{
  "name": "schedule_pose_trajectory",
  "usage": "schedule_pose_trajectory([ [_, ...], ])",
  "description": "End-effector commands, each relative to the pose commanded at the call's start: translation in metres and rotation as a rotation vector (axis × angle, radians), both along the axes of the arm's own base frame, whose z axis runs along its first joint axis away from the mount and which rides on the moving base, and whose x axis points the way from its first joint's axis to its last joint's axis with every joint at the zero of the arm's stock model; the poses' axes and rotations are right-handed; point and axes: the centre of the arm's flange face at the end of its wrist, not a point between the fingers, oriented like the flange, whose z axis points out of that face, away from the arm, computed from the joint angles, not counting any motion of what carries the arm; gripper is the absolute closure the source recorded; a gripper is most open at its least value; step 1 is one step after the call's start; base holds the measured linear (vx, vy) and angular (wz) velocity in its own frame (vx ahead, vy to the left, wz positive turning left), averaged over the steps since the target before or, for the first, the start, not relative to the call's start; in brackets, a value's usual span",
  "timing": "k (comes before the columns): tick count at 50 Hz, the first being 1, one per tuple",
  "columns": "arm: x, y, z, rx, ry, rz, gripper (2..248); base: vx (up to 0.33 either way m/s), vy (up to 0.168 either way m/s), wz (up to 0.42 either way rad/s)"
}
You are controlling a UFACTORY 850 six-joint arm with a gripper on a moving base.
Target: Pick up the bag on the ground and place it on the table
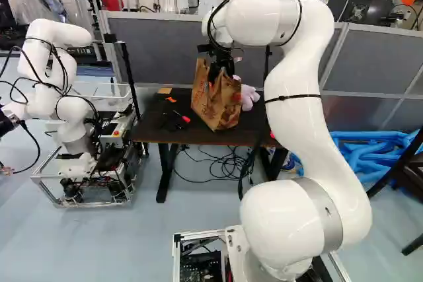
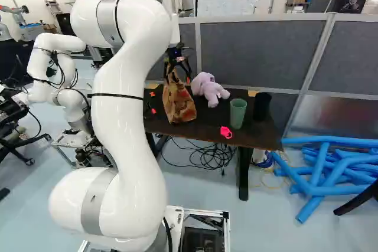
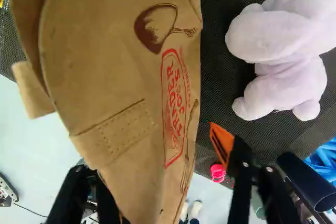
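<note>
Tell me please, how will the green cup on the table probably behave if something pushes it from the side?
The green cup stands upright and is taller than it is wide, so a push near its rim may tip it. Its round wall suggests it could roll once down. It looks rather stiff, as the wall has an even shape.

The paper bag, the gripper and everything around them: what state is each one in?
Paper bag: on the table, its upper part between the gripper's fingers
Gripper: open, a gap beside the bag at the orange pad
Plush toy: on the table
Green cup: upright
Black cup: upright
Pink item: lying down
Cables: tangled
Blue tubes: heaped
</note>
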Motion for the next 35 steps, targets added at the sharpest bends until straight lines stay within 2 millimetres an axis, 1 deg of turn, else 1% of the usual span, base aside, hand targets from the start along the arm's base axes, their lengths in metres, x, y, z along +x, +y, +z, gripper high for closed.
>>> schedule_pose_trajectory([
  [5,0.0,0.0,0.0,0.0,0.0,0.0,48,0.0,0.0,0.0],
  [6,0.0,0.0,0.0,0.0,0.0,0.0,11,0.0,0.0,0.0],
  [10,-0.001,0.0,0.003,0.0,-0.003,0.0,11,0.0,0.0,0.0],
  [11,-0.001,0.0,0.004,0.0,-0.005,0.0,3,0.0,0.0,0.0],
  [23,-0.009,0.005,0.021,0.001,-0.025,0.007,3,0.0,0.0,0.0],
  [35,-0.024,0.012,0.039,0.002,-0.039,0.019,3,0.0,0.0,0.0],
])
